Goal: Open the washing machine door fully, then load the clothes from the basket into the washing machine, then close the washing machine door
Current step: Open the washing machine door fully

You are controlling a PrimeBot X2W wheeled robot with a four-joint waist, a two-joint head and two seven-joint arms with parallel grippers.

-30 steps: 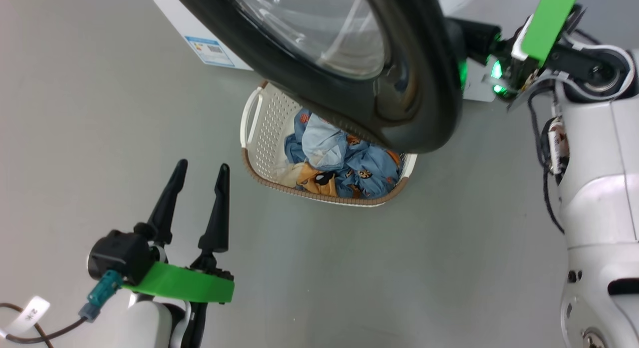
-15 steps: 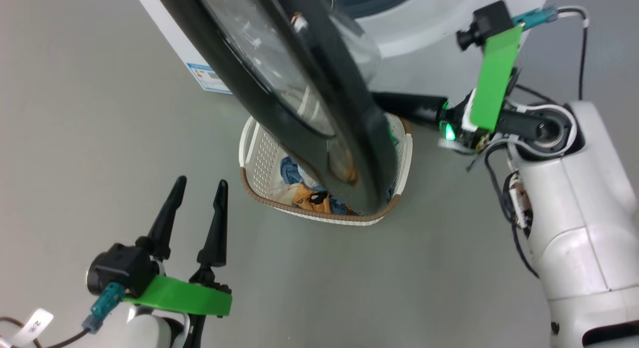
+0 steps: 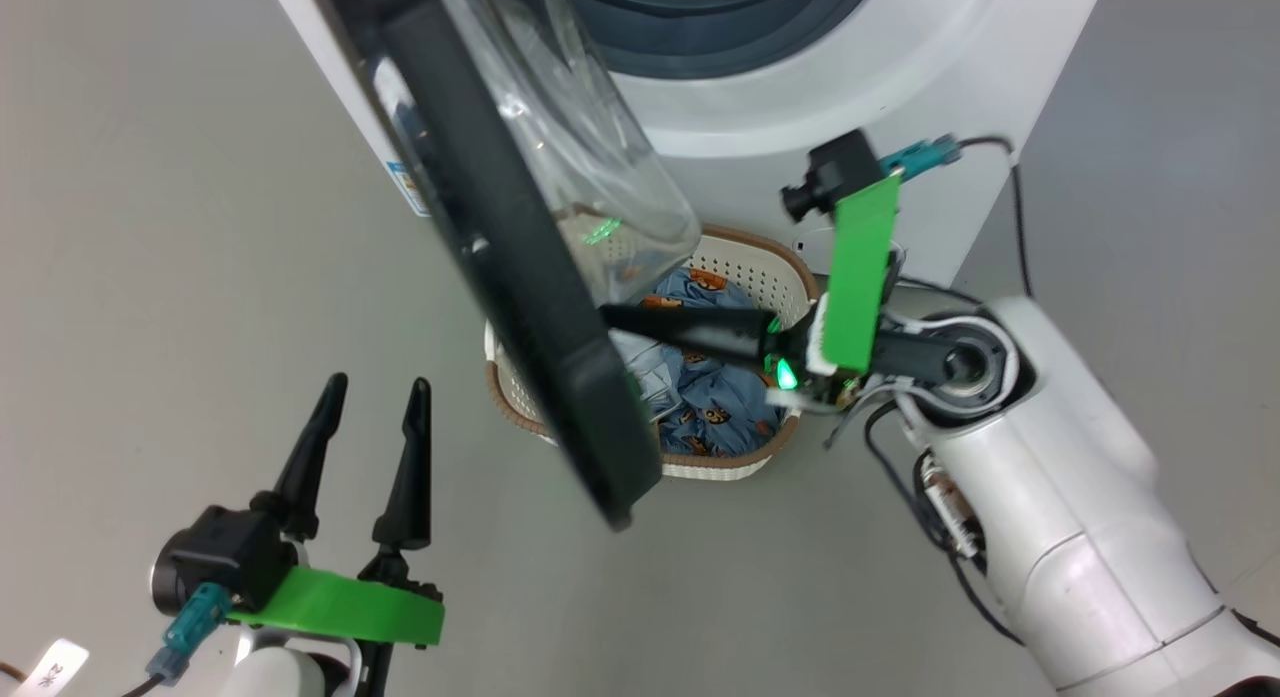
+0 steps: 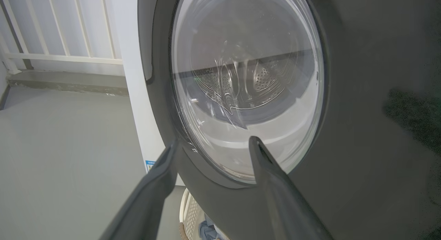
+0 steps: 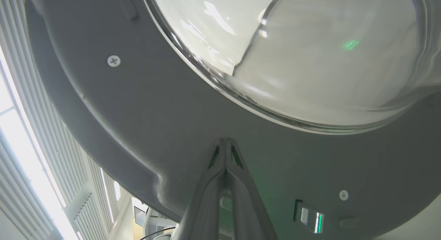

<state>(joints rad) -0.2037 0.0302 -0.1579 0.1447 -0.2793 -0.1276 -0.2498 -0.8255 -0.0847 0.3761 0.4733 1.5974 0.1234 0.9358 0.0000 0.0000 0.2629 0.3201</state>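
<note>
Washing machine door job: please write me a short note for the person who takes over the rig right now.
Left gripper: open, empty, low before the washing machine door.
Right gripper: shut, empty, tips against the door's inner rim.
Clothes lie in the basket on the floor before the washing machine.
Done: door partly open.
To do: finish opening, load clothes, close door.

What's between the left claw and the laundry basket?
In the head view, only bare grey floor lies between the left gripper and the basket.
</note>
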